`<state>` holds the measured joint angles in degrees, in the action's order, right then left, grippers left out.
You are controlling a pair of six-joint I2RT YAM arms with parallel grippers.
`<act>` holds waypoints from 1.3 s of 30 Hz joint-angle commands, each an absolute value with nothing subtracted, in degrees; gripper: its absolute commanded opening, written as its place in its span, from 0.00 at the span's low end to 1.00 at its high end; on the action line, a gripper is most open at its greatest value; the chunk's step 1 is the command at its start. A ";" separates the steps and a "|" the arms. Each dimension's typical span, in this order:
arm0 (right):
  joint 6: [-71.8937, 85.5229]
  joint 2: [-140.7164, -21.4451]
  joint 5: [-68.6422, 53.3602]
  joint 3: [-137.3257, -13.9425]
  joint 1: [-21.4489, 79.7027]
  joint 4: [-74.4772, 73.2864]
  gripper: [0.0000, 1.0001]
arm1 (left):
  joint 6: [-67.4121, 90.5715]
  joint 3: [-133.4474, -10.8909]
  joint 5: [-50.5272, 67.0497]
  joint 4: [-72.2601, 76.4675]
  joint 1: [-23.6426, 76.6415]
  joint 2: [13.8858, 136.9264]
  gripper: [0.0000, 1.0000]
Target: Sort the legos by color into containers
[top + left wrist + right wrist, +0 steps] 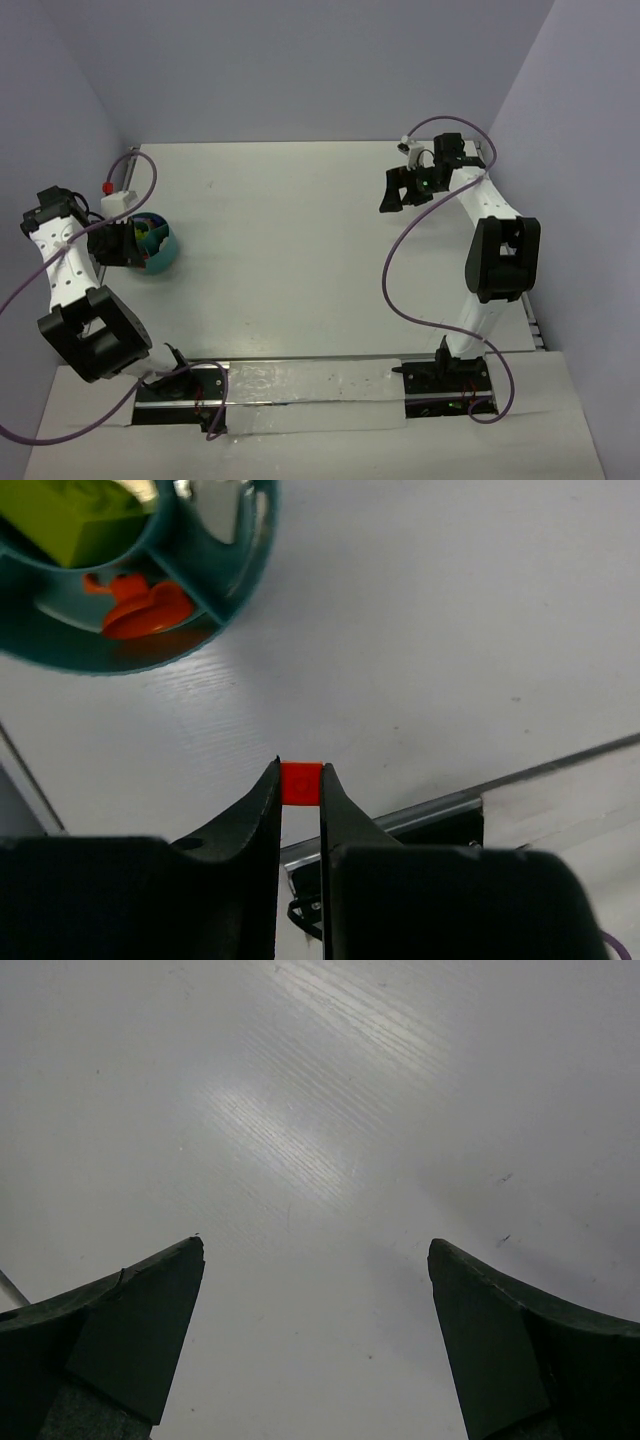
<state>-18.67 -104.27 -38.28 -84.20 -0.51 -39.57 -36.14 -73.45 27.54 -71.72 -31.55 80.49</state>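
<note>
My left gripper (pixel 300 777) is shut on a small orange lego (pixel 300 784), held above the white table a little short of the teal bowl (pixel 238 598). In the bowl a round orange piece (pixel 145 610) lies in one compartment and a lime green brick (pixel 75 520) in another. In the top view my left gripper (pixel 128 246) is right beside the bowl (pixel 165 252) at the far left. My right gripper (pixel 315 1260) is open and empty over bare table; in the top view it (pixel 398 188) hangs at the far right.
A white block with a red cap (pixel 117 198) sits on my left arm. A metal rail (pixel 520 780) runs along the table's near edge. Purple cables (pixel 400 270) loop from both arms.
</note>
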 commanded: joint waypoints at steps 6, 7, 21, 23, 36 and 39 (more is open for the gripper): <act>-17.53 -104.50 -37.66 -86.13 -0.26 -39.33 1.00 | -27.20 -79.32 13.85 -60.08 -31.60 83.23 0.00; -17.49 -104.37 -37.58 -85.96 0.46 -39.25 1.00 | -26.78 -79.15 13.29 -59.52 -31.38 83.40 0.00; -17.67 -104.32 -35.95 -86.31 1.41 -39.82 1.00 | -24.43 -77.70 12.04 -54.75 -27.33 86.23 0.03; -17.67 -104.15 -35.78 -86.22 1.49 -39.90 1.00 | -23.75 -77.70 12.39 -54.32 -26.99 87.09 0.04; -18.37 -104.01 -34.98 -86.84 1.49 -40.74 1.00 | -23.91 -75.35 11.65 -52.39 -25.75 88.73 0.10; -18.49 -104.01 -35.01 -86.87 1.46 -40.78 1.00 | -23.84 -74.69 11.31 -51.98 -25.66 88.61 0.16</act>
